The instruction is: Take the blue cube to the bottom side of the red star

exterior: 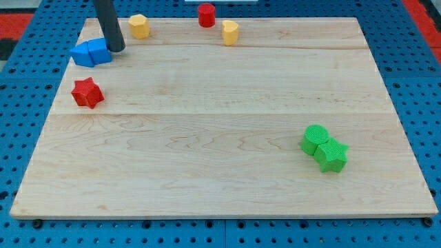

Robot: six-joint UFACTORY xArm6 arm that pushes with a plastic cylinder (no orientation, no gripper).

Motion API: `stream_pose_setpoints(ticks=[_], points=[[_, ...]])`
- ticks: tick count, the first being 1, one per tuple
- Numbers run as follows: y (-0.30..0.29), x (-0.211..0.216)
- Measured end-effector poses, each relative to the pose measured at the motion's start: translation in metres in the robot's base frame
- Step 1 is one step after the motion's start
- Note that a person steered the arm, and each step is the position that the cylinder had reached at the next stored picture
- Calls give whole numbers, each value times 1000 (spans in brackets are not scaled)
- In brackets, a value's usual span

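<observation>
The blue cube [100, 50] sits near the board's top left, touching a second blue block [82, 54] on its left. My tip [116, 49] stands right against the blue cube's right side. The red star [87, 92] lies below the blue blocks, near the board's left edge, apart from them.
A yellow block [139, 25], a red cylinder [207, 14] and another yellow block [230, 32] line the top edge. A green cylinder [315, 138] and a green star [332, 154] touch each other at the lower right. The wooden board [220, 138] lies on a blue pegboard.
</observation>
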State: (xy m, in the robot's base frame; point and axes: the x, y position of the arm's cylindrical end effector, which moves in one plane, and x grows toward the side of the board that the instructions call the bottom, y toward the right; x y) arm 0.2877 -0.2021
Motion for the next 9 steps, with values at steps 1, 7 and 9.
stream_pose_setpoints(ticks=[1, 7, 9], points=[[11, 0], [7, 17], [3, -7]])
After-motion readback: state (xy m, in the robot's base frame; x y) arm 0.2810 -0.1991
